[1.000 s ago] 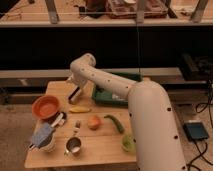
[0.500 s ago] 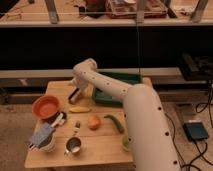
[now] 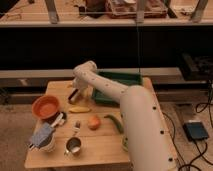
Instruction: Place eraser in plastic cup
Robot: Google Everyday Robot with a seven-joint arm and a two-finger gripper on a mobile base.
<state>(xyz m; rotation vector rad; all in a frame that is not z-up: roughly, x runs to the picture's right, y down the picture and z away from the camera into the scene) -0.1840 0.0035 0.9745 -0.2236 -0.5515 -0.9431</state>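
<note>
White rounded arm (image 3: 142,117), dark screw dots; dark gripper (image 3: 74,95) above table (image 3: 55,150).

A wooden table (image 3: 102,150) is set with a bowl (image 3: 46,106), banana (image 3: 80,109), orange (image 3: 94,122), chilli (image 3: 115,123), metal cup (image 3: 73,146) and green tray (image 3: 118,85), and the gripper (image 3: 74,95) is seen low beside the tray.

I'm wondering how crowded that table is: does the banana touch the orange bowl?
Apart. The camera view shows a plain gap between the banana and the orange bowl. The gripper hovers just behind the banana.

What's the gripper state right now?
Gripper: low, just behind the banana; whether it is open, closed or holding anything cannot be told.
</note>
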